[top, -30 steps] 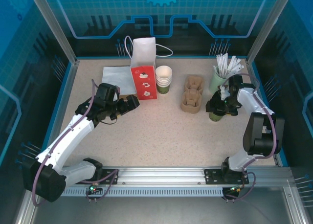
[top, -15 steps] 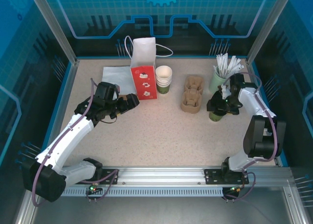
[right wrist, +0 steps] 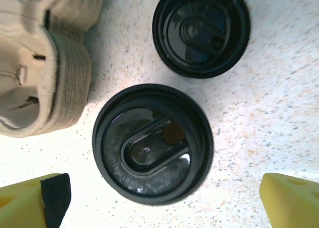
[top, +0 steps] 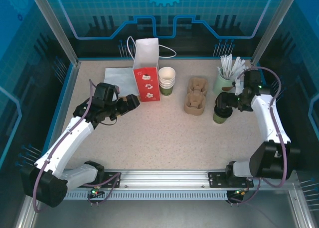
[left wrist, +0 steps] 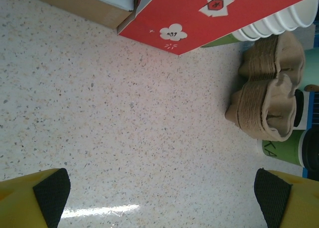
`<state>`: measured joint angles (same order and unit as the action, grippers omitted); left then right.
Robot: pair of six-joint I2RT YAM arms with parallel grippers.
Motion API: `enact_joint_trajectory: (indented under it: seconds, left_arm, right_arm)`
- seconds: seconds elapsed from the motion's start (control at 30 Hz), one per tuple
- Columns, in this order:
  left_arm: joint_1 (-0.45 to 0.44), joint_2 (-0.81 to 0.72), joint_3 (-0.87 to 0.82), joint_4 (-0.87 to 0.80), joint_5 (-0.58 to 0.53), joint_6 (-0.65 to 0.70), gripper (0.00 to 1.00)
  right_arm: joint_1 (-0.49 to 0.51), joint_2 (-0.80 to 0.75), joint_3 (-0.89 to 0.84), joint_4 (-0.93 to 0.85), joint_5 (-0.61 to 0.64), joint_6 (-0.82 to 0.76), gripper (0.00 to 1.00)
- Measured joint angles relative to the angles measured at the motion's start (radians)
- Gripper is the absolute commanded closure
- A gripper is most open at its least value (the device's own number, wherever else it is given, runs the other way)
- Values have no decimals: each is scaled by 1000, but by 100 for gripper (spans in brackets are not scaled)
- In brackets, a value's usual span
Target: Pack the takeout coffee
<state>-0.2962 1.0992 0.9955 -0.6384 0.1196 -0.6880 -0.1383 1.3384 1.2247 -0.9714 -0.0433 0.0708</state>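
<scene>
Takeout coffee (right wrist: 152, 143), a green cup under a black lid, stands upright on the surface (right wrist: 279, 103) directly below the right jaws. They gape fully and grip nothing, rising away from it. Just beyond it sits a second black lid (right wrist: 201, 31), and the pulp carrier (right wrist: 40, 63) crowds one side, so clearance is tight there. The left jaws, equally wide and empty, hover over bare surface just short of the red paper bag (left wrist: 219, 14), probably to steady it. Open room lies nearer the arms.
</scene>
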Motion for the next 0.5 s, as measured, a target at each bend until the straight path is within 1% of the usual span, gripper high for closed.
enact_joint_trajectory:
  seconds: [0.2, 0.33, 0.43, 0.5]
  left_arm:
    - [4, -29, 22, -14, -6, 18, 1]
    - [9, -30, 47, -25, -12, 19, 1]
    - [12, -30, 63, -33, -12, 26, 1]
    - [13, -30, 74, -38, -16, 30, 1]
  right_arm:
    - [-13, -208, -10, 51, 14, 4, 0]
    - [-26, -374, -79, 140, 13, 20, 0]
    - [-39, -457, -140, 197, -15, 47, 0]
    - [-47, -483, -168, 225, -55, 65, 0]
